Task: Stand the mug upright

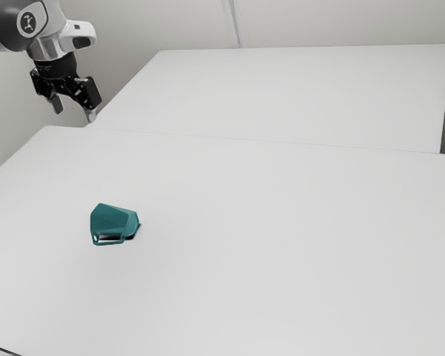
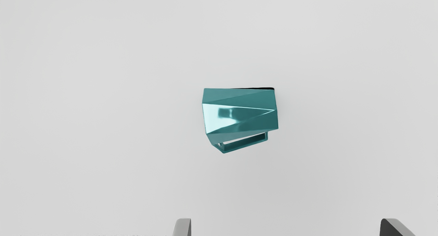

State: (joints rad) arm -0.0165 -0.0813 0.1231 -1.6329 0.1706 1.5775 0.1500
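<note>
High above the table, at the exterior view's upper left, my gripper [image 1: 74,115] is open and empty. A teal, faceted mug [image 1: 114,220] lies on its side on the table, well below the gripper and apart from it, its handle toward the exterior view's near side. In the wrist view the mug [image 2: 241,113] shows its faceted side and its rectangular handle, beyond the widely parted fingertips of my gripper [image 2: 285,227]. Its inside is hidden.
The white table [image 1: 282,245] carries the mug. Behind it, a second white surface [image 1: 282,96] stretches toward the back wall, with a thin seam between the two.
</note>
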